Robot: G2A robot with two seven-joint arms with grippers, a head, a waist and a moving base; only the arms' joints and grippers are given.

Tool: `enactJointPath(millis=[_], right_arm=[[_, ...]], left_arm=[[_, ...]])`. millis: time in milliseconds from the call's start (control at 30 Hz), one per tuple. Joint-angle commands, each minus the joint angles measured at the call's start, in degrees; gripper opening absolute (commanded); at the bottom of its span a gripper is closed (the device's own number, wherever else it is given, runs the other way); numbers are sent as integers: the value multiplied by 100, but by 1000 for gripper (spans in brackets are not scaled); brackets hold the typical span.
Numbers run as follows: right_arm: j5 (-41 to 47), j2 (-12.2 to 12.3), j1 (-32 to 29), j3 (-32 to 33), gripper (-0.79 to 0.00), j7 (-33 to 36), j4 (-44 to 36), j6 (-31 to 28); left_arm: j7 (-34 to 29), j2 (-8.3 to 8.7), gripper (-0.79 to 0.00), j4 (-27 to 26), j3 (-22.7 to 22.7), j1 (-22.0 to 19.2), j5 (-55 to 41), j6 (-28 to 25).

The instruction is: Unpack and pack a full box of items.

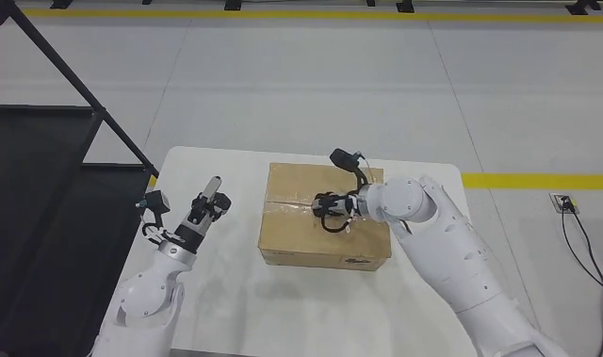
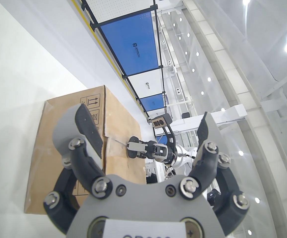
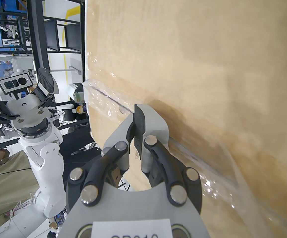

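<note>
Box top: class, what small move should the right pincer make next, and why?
Probably draw the right pincer along the tape seam to slit it. The box is taped shut, the shut pincer's tip sits at that seam, and the left pincer hangs open beside the box.

White counter (image 1: pixel 226 291) on grey floor (image 1: pixel 301 93). Black rack (image 1: pixel 57 206) (dark mesh panels) just beside counter's left edge. Yellow floor stripe (image 1: pixel 532 180) beyond right edge; floor socket (image 1: pixel 562 202) with black cable (image 1: pixel 577 239) near it.

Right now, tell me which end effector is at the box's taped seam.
The right end effector, shut, atop the cardboard box. The left end effector hangs open beside the box.
</note>
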Motion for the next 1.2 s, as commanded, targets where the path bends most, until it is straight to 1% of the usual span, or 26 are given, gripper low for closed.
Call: enactJointPath(millis=[0,100,200,533,700,967,1167], right_arm=[[-104,75,-175,180,-785,-32,-186,99],[-424,171,-391,403,-785,-238,-411,485],[-432,249,-564,645,-785,-196,-540,573],[-345,466,-1025,1319,-785,-47,-897,469],[-137,532,-1227,1585,-785,-130,-1098,365],[-79,630,-1350,1849,-785,-83,-1248,442],[-5,701,-1442,2056,-785,-100,-1195,486]], left_arm=[[-6,0,0,15,44,-30,13,23],[-7,1,0,24,110,-66,43,39],[8,0,0,37,165,-97,61,52],[60,9,0,75,263,-158,112,97],[57,11,0,93,331,-209,144,137],[59,21,0,113,366,-250,136,141],[64,31,0,132,364,-270,112,142]])
